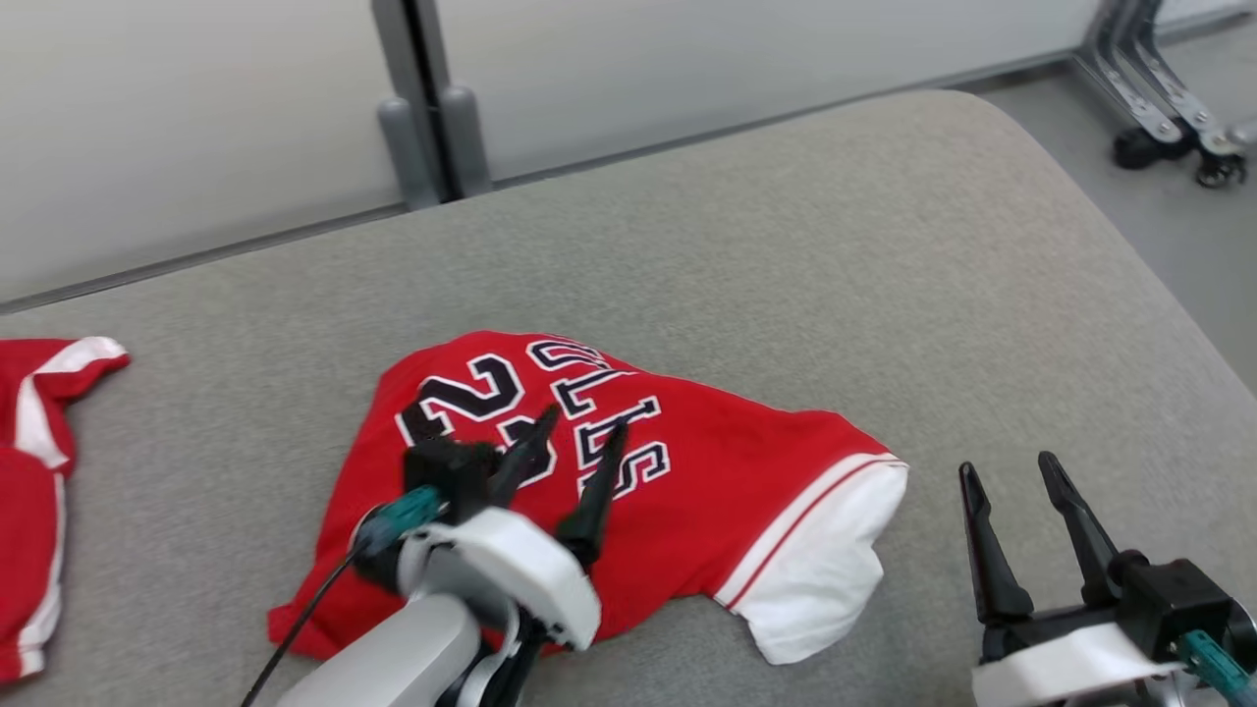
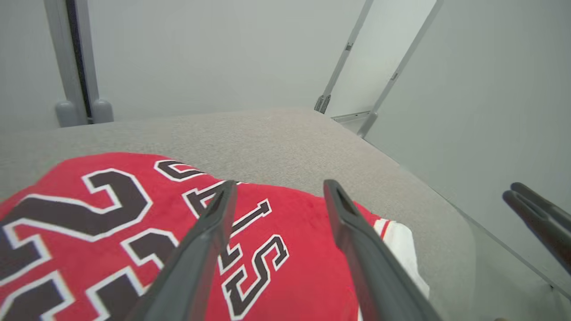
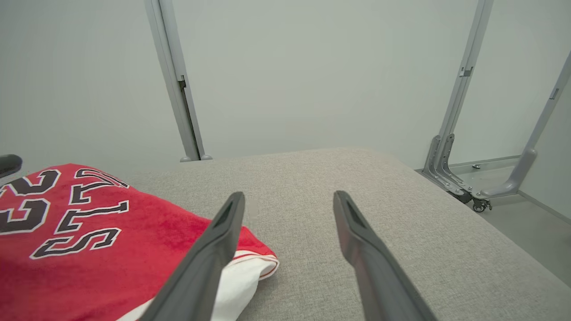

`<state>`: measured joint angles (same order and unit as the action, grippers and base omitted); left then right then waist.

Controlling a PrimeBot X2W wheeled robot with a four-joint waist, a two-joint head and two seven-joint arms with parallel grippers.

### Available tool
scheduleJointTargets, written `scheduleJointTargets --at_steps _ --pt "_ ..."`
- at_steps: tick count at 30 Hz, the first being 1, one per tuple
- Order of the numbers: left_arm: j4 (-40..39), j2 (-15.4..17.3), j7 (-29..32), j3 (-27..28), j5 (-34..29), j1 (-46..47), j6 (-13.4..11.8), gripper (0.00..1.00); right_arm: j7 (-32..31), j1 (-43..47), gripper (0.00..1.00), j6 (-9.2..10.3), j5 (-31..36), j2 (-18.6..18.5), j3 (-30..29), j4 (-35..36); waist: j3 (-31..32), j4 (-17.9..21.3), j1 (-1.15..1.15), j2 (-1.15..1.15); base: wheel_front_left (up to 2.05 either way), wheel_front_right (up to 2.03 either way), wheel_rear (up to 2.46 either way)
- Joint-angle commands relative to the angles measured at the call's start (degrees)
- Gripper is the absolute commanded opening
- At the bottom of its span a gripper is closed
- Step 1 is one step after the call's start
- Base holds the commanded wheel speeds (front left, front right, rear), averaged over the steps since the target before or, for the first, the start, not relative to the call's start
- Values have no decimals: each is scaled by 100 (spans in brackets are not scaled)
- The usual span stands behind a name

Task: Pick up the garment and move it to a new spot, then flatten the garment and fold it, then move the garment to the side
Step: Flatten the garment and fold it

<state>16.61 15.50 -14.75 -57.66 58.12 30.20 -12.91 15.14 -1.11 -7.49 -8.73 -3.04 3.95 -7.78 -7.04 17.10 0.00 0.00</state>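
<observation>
on the grey fabric-covered desk (image 1: pixel 786 245), a red basketball jersey (image 1: pixel 707 491) is laid near the middle, lettering upward. the left gripper (image 1: pixel 584 420) is held over it, fingers spread and grasping nothing. the right gripper (image 1: pixel 1007 466) is held just beside its white-trimmed edge, fingers likewise released.

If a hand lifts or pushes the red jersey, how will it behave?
The red jersey lies rumpled, so it will probably sag floppily. It looks thin, likely light. Pushed, it may bunch on the textured grey surface rather than slide.
</observation>
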Motion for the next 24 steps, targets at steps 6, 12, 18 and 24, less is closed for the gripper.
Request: scheduleJointTargets --at_steps 6,12,18,24 --pt "-1127 280 -39 1944 -1219 -1787 -504 100 1 375 100 -1 149 -221 -188 148 576 -736 0 0 0 0 0" --pt "-1565 -87 -40 3633 -2243 -3461 -351 100 1 540 100 -1 173 -277 -335 240 687 -1065 0 0 0 0 0" --pt "-1405 -506 -40 4540 -2731 -4246 197 100 1 678 100 -1 171 -287 -371 240 700 -1276 0 0 0 0 0" --pt "-1251 -951 -41 5146 -3134 -4382 767 100 1 727 100 -1 176 -283 -357 233 700 -1368 0 0 0 0 0"
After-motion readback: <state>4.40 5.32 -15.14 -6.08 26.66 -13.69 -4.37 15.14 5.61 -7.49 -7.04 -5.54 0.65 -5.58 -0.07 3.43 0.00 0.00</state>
